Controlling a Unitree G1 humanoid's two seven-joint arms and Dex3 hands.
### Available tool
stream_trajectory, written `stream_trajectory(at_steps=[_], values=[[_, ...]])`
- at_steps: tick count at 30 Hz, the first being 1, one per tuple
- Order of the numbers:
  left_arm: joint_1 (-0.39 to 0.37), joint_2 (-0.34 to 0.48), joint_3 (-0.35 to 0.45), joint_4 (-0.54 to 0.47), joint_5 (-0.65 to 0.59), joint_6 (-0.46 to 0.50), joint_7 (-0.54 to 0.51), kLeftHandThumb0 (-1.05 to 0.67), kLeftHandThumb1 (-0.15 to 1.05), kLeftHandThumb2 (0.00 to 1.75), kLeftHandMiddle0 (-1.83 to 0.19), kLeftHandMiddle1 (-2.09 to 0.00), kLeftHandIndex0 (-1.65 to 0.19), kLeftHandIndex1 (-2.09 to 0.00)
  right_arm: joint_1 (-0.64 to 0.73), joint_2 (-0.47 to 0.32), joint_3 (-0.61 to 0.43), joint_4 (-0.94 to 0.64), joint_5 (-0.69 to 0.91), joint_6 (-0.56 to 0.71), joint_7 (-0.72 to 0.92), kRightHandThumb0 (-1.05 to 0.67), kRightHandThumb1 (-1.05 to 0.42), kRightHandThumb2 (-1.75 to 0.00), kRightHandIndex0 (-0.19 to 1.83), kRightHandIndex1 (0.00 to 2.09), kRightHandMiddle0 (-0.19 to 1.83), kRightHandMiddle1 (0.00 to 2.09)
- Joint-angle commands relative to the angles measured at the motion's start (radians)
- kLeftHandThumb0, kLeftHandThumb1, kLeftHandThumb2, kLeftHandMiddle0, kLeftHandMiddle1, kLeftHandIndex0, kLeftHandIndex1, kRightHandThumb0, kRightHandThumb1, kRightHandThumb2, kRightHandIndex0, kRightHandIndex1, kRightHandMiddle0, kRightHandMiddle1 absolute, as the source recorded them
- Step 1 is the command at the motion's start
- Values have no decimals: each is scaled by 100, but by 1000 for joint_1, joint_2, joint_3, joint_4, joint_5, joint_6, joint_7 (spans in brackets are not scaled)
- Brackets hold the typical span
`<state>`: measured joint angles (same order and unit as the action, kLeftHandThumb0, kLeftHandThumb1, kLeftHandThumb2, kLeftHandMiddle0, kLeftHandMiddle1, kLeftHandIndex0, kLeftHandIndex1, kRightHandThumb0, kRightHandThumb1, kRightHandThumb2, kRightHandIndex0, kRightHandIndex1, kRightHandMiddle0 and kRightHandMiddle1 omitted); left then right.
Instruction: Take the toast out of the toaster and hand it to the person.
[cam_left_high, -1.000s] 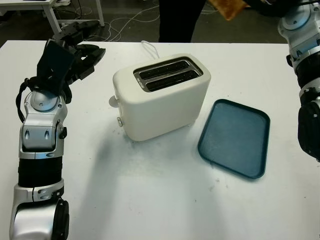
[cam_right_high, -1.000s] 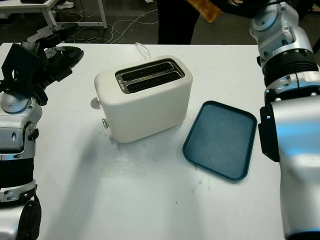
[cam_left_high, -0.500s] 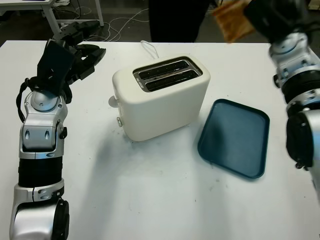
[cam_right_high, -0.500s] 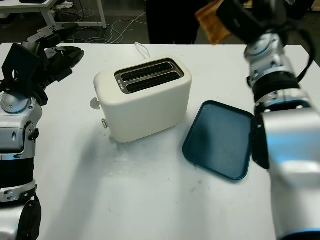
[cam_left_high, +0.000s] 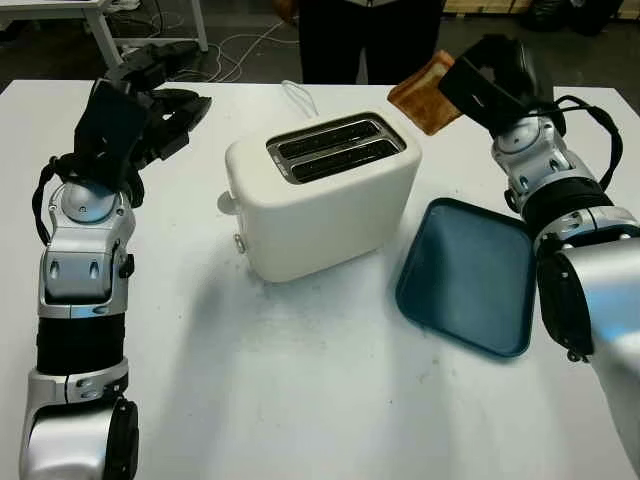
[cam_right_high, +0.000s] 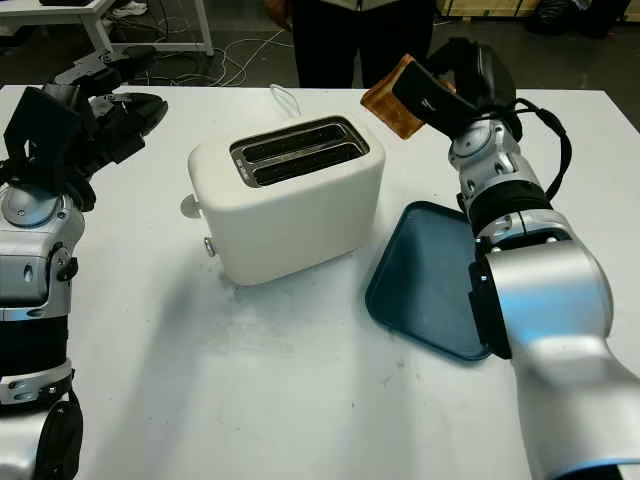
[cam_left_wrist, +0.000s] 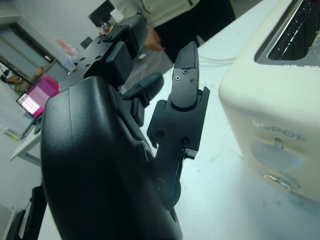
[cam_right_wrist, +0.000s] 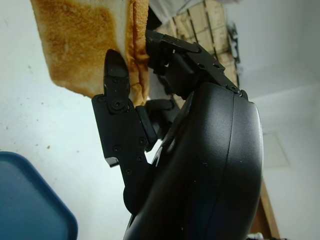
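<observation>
Left hand (cam_left_high: 150, 95): black three-finger hand raised above the white table (cam_left_high: 300, 400), holding nothing, open. In the left wrist view its fingers (cam_left_wrist: 185, 85) stand clear of any object, with the toaster's end face and lever knob just beyond them.

To the right of the left hand, well apart from it: the cream-white two-slot plastic toaster (cam_left_high: 320, 195), standing upright on the table. Both slots (cam_left_high: 335, 150) show dark interior. A white cord (cam_left_high: 300, 97) runs off behind it toward the far table edge.

Beyond the toaster, at the far edge: a person in dark trousers (cam_left_high: 365, 40).

Right hand (cam_left_high: 475, 85): raised above the table, past the toaster's far right corner, closed around the browned square slice of toast (cam_left_high: 425, 92). The toast projects from the fingertips toward the toaster side, tilted, off the table and clear of the toaster top. In the right wrist view one finger (cam_right_wrist: 117, 95) presses the toasted face while the others bear on the opposite face, so the slice (cam_right_wrist: 90, 40) is pinched flat between them.

Below the right hand: the dark teal rounded-rectangle plastic tray (cam_left_high: 470, 275) lies flat on the table, just beside the toaster's right end, not touching it.
</observation>
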<state>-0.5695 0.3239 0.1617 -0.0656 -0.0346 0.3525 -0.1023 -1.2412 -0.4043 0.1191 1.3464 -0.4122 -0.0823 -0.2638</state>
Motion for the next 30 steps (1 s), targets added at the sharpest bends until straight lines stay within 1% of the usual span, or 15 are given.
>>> stream_trajectory(at_steps=[1,3,7,10,12,13,14,18,20,22,25,26,27,29,30], values=[[11,0,4,-14,-1,-1,4,-23,92,21,-25,-94,-48,-27,10,-1,2,2,1,-3,5,-18,-92,-33,57,175,59,127],[11,-1,4,-17,-1,3,5,-23,92,21,-25,-94,-48,-27,8,-2,2,2,1,-2,3,-18,-92,-33,59,175,60,129],[10,-3,2,-20,2,9,12,-23,92,21,-25,-93,-48,-28,1,-1,7,3,-1,12,0,-19,-92,-31,61,175,64,124],[10,-1,0,-19,4,5,12,-22,92,21,-26,-94,-48,-28,-2,0,1,1,8,11,5,-20,-92,-30,66,175,57,146],[10,-1,1,-19,3,7,12,-22,92,21,-26,-94,-48,-28,-3,1,-5,0,13,7,5,-20,-92,-30,68,175,56,151],[10,-2,2,-20,2,9,13,-23,92,21,-26,-94,-48,-28,-4,2,-10,0,18,9,5,-21,-92,-28,66,175,60,140],[10,-3,2,-21,3,10,14,-23,92,21,-26,-93,-48,-28,-6,3,-17,0,26,9,8,-22,-92,-28,65,175,62,135],[11,-1,1,-19,2,2,11,-23,92,20,-26,-93,-48,-29,-8,1,-27,-1,31,4,21,-25,-92,-27,61,174,63,129],[11,-2,5,-18,-3,5,10,-23,92,20,-26,-93,-47,-29,-7,-1,-27,-1,27,-2,27,-25,-92,-27,60,173,65,122],[11,-1,3,-23,1,12,13,-23,92,20,-26,-93,-48,-29,-9,-1,-26,-2,24,1,21,-27,-92,-27,59,172,66,119],[11,0,2,-25,3,10,12,-23,92,21,-26,-93,-47,-30,-11,1,-34,-3,33,1,31,-27,-92,-29,57,174,61,128],[11,0,3,-25,1,10,12,-23,92,21,-26,-93,-47,-30,-11,0,-36,-4,35,0,33,-26,-92,-29,58,174,55,140],[11,0,2,-24,2,9,12,-23,92,20,-26,-93,-47,-30,-13,0,-36,-3,34,6,34,-25,-92,-30,55,174,54,139],[11,3,1,-22,5,6,11,-24,92,20,-26,-93,-48,-30,-13,0,-40,-3,36,5,36,-27,-92,-30,51,175,58,124],[11,3,0,-21,5,5,11,-24,92,20,-26,-93,-48,-30,-12,0,-40,-3,36,1,35,-27,-92,-29,53,175,60,124]])
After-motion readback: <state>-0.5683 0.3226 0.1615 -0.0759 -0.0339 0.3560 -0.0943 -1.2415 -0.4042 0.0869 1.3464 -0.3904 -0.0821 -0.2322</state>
